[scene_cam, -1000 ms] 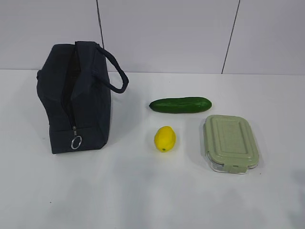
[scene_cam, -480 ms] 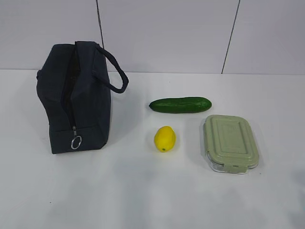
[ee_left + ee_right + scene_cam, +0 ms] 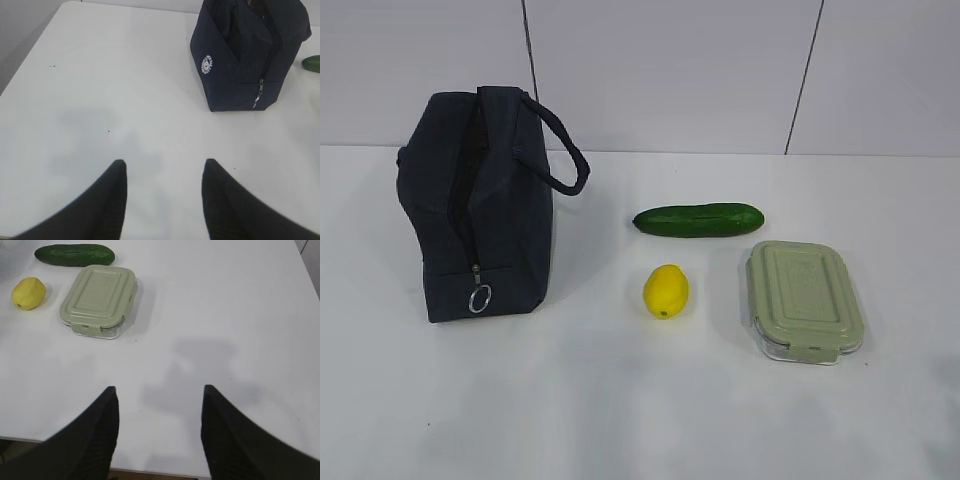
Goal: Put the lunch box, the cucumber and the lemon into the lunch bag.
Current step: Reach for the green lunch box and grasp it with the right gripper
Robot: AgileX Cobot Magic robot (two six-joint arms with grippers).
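Observation:
The dark navy lunch bag [image 3: 485, 205] stands upright at the left of the white table, its zipper ring [image 3: 480, 298] facing front; the left wrist view shows the lunch bag [image 3: 247, 55] at upper right. The cucumber [image 3: 699, 220] lies crosswise mid-table, with the lemon [image 3: 666, 291] in front of it and the sage-lidded lunch box [image 3: 805, 300] to the right. In the right wrist view the lunch box [image 3: 99, 301], lemon [image 3: 28, 293] and cucumber [image 3: 75, 254] sit far ahead at upper left. My left gripper [image 3: 164, 166] and right gripper [image 3: 158, 391] are open and empty above bare table. Neither arm shows in the exterior view.
A white tiled wall [image 3: 670, 70] rises behind the table. The table's near edge [image 3: 160, 471] runs just under my right gripper. The table's left edge [image 3: 30, 55] slants along the left wrist view.

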